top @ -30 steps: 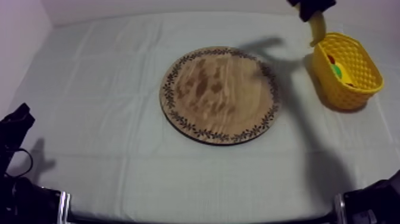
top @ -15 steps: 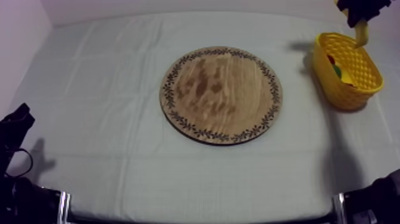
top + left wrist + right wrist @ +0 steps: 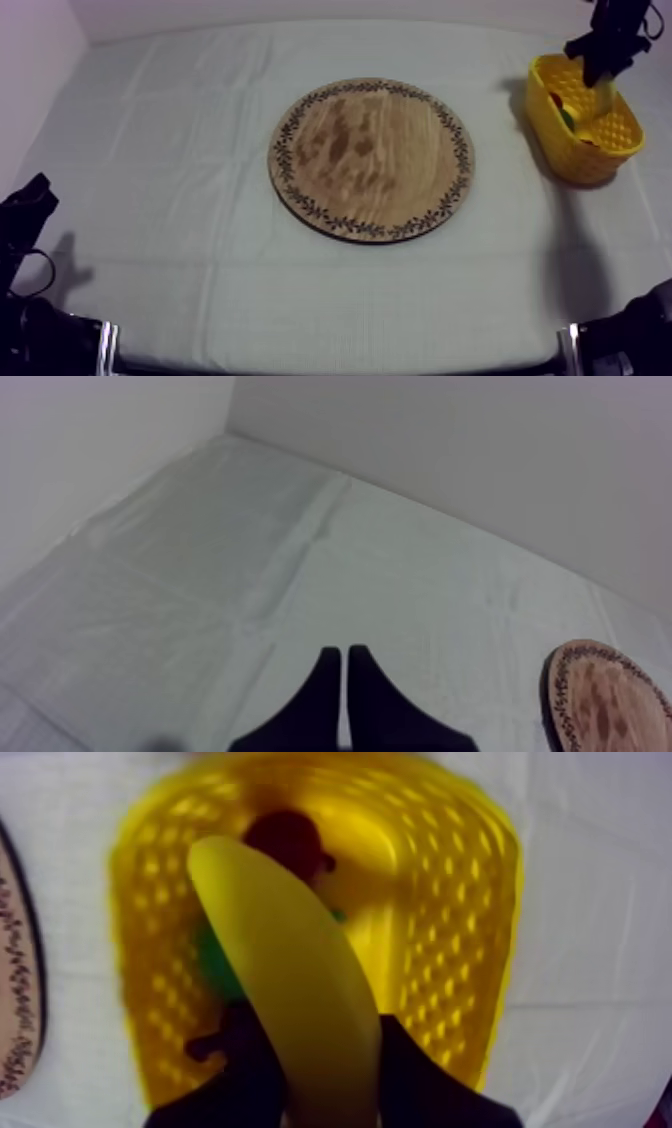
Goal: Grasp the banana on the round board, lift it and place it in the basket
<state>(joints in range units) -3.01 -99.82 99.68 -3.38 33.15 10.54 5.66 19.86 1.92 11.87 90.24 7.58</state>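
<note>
Banana (image 3: 290, 972) being let go by right gripper (image 3: 325, 1072), fingers opening round it, hanging just above yellow basket (image 3: 490, 952) over small red fruit (image 3: 290, 837); let it drop into basket; left gripper (image 3: 343, 696) pressed together empty, well apart from basket

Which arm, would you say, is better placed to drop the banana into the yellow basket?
The right arm: its jaws are opening round the banana, held over the yellow basket. The left arm rests low, to the left of the wooden board, jaws shut on nothing.
</note>
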